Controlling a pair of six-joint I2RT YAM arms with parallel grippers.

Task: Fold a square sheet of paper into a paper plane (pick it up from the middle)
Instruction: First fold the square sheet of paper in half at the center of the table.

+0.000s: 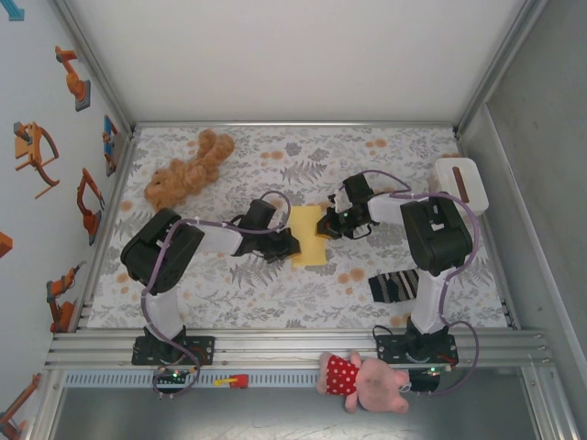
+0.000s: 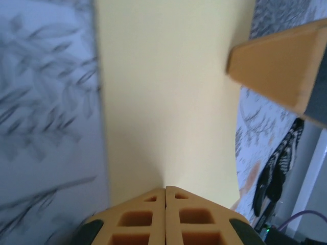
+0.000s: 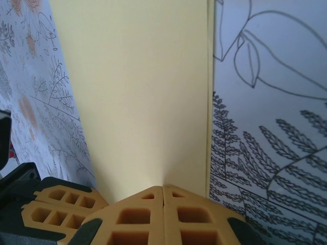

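**Both pincers clenched on the folded yellow sheet at mid-surface**

In the top view the sheet of paper (image 1: 309, 236) lies flat in the middle of the frame on the leaf-patterned surface (image 1: 275, 293), as a narrow upright rectangle. The left pincer (image 1: 286, 246) meets its left edge and the right pincer (image 1: 327, 226) its right edge.

In the left wrist view the left pincer (image 2: 165, 190) is clenched, tips down on the sheet (image 2: 168, 102). A finger of the right pincer (image 2: 276, 66) crosses the upper right. In the right wrist view the right pincer (image 3: 163, 188) is also clenched on the sheet (image 3: 138, 92), which shows a doubled edge along its right side. Whether either one pinches a layer I cannot tell.

A brown teddy (image 1: 188, 171) lies upper left, a white box (image 1: 461, 183) at the right, a striped sock (image 1: 394, 286) lower right, and a pink plush toy (image 1: 367, 380) at the bottom.
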